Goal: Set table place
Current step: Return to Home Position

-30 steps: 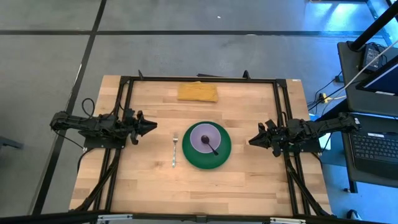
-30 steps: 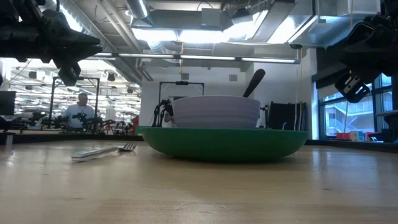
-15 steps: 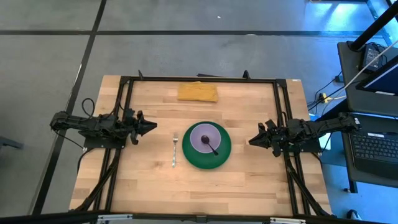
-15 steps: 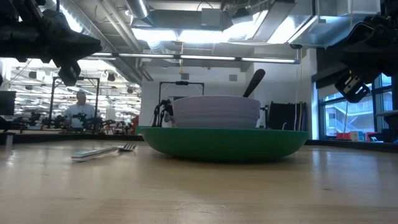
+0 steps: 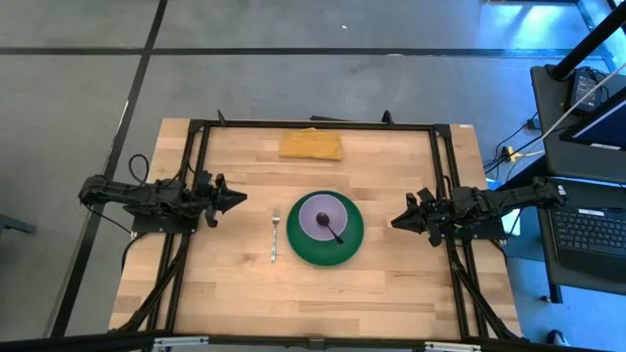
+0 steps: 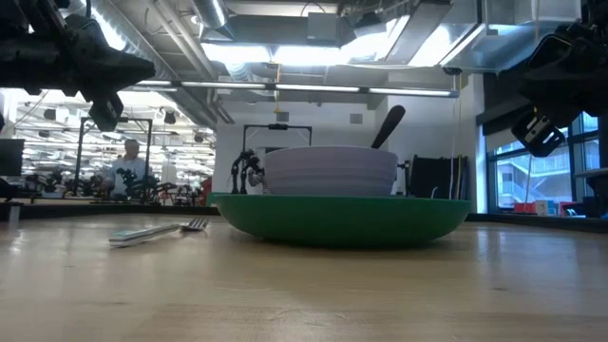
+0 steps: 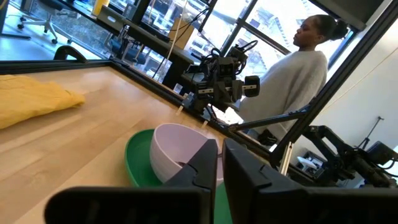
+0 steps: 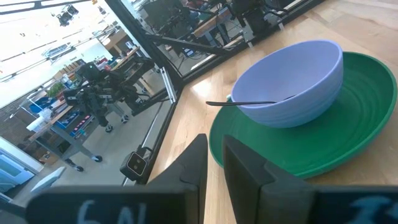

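The green plate [image 5: 325,233] lies in the middle of the table [image 5: 235,293]. The lilac bowl [image 5: 321,216] stands on it, and the dark-bowled spoon [image 5: 335,232] lies in the bowl with its handle leaning on the rim. The fork [image 5: 275,238] lies flat on the table just left of the plate. My left gripper [image 5: 243,198] hovers above the table left of the fork, shut and empty. My right gripper [image 5: 394,222] hovers right of the plate, part open and empty. The plate, bowl and spoon also show in the right wrist view [image 8: 298,130].
A yellow folded cloth [image 5: 310,145] lies near the table's far edge. The black frame rails [image 5: 196,176] run along the left, right and far sides. A person [image 7: 292,81] stands beyond the table on the right arm's side.
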Robot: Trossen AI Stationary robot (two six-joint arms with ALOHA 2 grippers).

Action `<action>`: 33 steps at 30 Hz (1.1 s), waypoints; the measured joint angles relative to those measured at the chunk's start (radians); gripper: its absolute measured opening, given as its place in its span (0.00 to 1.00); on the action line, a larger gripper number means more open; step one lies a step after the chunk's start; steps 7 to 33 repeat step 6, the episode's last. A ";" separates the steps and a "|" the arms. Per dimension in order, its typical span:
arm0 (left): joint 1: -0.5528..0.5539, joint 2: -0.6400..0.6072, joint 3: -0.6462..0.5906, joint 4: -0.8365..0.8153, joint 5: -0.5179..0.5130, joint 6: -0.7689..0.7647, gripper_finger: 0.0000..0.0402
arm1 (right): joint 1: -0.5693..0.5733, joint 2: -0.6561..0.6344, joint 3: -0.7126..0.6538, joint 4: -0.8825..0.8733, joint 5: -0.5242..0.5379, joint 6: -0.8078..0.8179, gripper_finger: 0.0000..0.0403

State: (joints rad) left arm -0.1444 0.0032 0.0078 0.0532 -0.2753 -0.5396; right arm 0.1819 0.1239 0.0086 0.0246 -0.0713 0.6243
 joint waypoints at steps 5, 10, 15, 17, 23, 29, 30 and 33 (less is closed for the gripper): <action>0.000 0.000 0.000 0.000 0.000 0.000 0.03 | 0.000 0.000 0.000 0.000 0.000 0.000 0.13; 0.000 0.000 0.000 0.000 0.000 0.000 0.03 | 0.000 0.000 0.000 0.000 0.000 0.000 0.13; 0.000 0.000 0.000 0.000 0.000 0.000 0.03 | 0.000 0.000 0.000 0.000 0.000 0.000 0.13; 0.000 0.000 0.000 0.000 0.000 0.000 0.03 | 0.000 0.000 0.000 0.000 0.000 0.000 0.13; 0.000 0.000 0.000 0.000 0.000 0.000 0.03 | 0.000 0.000 0.000 0.000 0.000 0.000 0.13; 0.000 0.000 0.000 0.000 0.000 0.000 0.03 | 0.000 0.000 0.000 0.000 0.000 0.000 0.13; 0.000 0.000 0.000 0.000 0.000 0.000 0.03 | 0.000 0.000 0.000 0.000 0.000 0.000 0.13; 0.000 0.000 0.000 0.000 0.000 0.000 0.03 | 0.000 0.000 0.000 0.000 0.000 0.000 0.13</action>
